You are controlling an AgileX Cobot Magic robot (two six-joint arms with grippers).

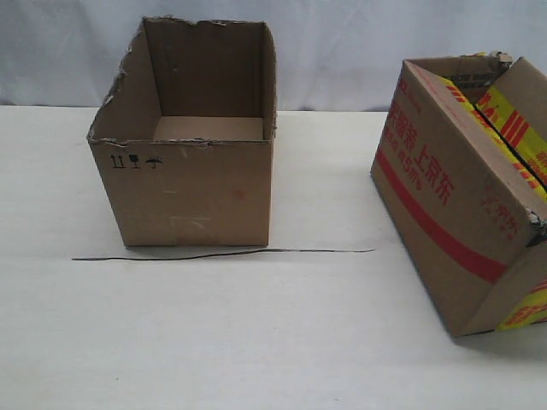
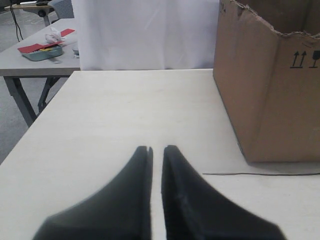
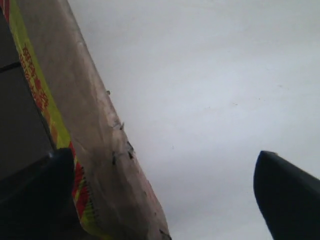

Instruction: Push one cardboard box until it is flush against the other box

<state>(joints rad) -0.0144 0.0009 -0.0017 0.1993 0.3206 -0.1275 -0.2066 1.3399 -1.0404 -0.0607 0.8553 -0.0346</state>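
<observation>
Brown cardboard box with yellow tape (image 1: 444, 205) is set askew at the right, well apart from the plain torn-rimmed brown box (image 1: 192, 192). Right gripper (image 3: 162, 155) is spread wide beside its wall; left gripper (image 2: 156, 148) is narrowed almost shut. A low, squared push is called for.

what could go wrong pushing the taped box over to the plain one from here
1. The cardboard box sits skewed to the other box, so a corner may well meet first and leave a wedge gap instead of a flush fit.
2. The left gripper is clear of the other box and not bracing it, so that box may slide or turn on contact.
</observation>
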